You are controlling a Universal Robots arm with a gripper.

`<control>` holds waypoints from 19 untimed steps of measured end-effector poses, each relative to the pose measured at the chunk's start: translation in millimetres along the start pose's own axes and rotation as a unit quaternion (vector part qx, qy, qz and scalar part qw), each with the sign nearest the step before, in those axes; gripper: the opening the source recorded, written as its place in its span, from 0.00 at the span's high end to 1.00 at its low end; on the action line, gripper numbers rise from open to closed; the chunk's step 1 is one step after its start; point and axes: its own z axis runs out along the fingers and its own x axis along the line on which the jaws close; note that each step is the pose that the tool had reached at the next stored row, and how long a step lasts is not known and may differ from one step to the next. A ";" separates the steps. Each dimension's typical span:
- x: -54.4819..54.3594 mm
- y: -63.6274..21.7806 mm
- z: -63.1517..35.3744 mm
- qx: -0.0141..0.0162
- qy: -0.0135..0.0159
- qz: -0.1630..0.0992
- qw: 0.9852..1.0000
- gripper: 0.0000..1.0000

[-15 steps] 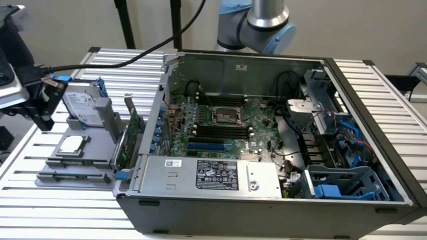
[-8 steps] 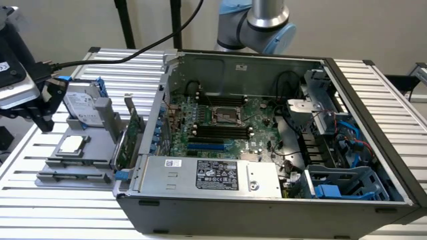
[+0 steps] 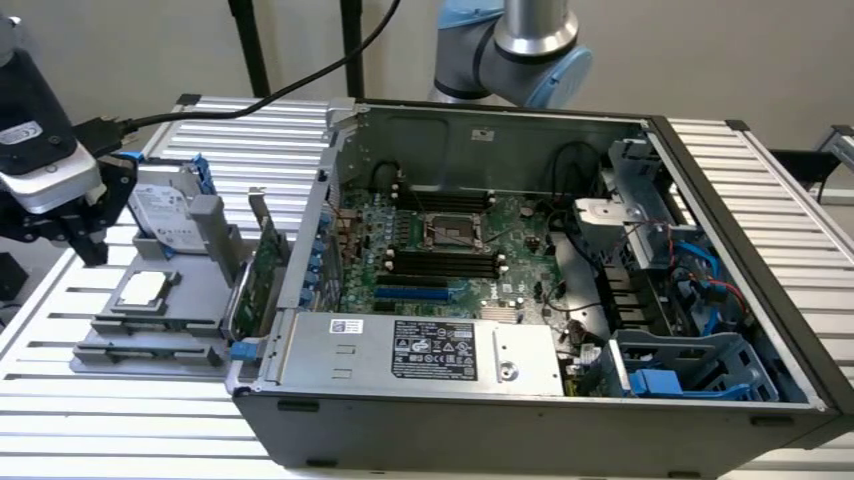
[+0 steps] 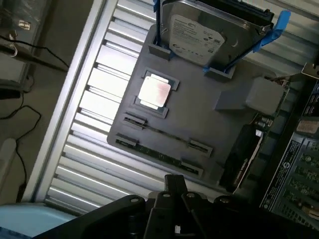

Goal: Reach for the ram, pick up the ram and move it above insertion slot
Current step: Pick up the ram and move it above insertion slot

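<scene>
The slatted metal table [image 3: 134, 420] carried an open computer case [image 3: 534, 425] and, at the exterior view's left, a grey tray [image 4: 209, 129]. The ram [image 4: 158, 154] sat on edge in the tray's clips, near a square processor [image 4: 155, 92] and a propped hard drive [image 4: 199, 32]. The gripper [image 3: 80, 240] hung above the tray, clear of the ram — its fingers together. A pale wall [image 3: 747, 60] stood behind.

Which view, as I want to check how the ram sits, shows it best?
The wrist view: the ram stands on edge in the grey tray, its green length visible. In the exterior view it is a thin dark sliver in that tray.
</scene>
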 end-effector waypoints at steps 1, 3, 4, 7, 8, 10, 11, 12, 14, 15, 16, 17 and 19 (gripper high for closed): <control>0.0 0.0 0.4 0.000 0.000 -0.010 1.000 0.89; 0.0 0.0 1.4 0.000 0.000 -0.028 1.000 0.89; 0.0 0.0 2.0 0.000 0.000 -0.037 0.999 0.89; 0.0 0.0 3.7 0.000 0.001 -0.064 0.998 0.89; 0.0 0.0 4.4 0.000 0.001 -0.073 0.997 0.89; 0.0 -0.1 6.1 0.000 0.001 -0.091 0.996 0.89; 0.0 -0.1 6.9 0.000 0.001 -0.100 0.995 0.89; 0.0 -0.1 7.7 0.000 0.001 -0.109 0.994 0.89; 0.0 -0.1 9.4 0.000 0.001 -0.127 0.992 0.89; 0.0 -0.1 10.2 0.000 0.001 -0.136 0.991 0.89; 0.0 -0.1 11.1 0.000 0.001 -0.145 0.989 0.89; 0.0 -0.1 12.0 0.000 0.001 -0.154 0.988 0.89; 0.0 -0.1 13.7 0.000 0.002 -0.172 0.985 0.89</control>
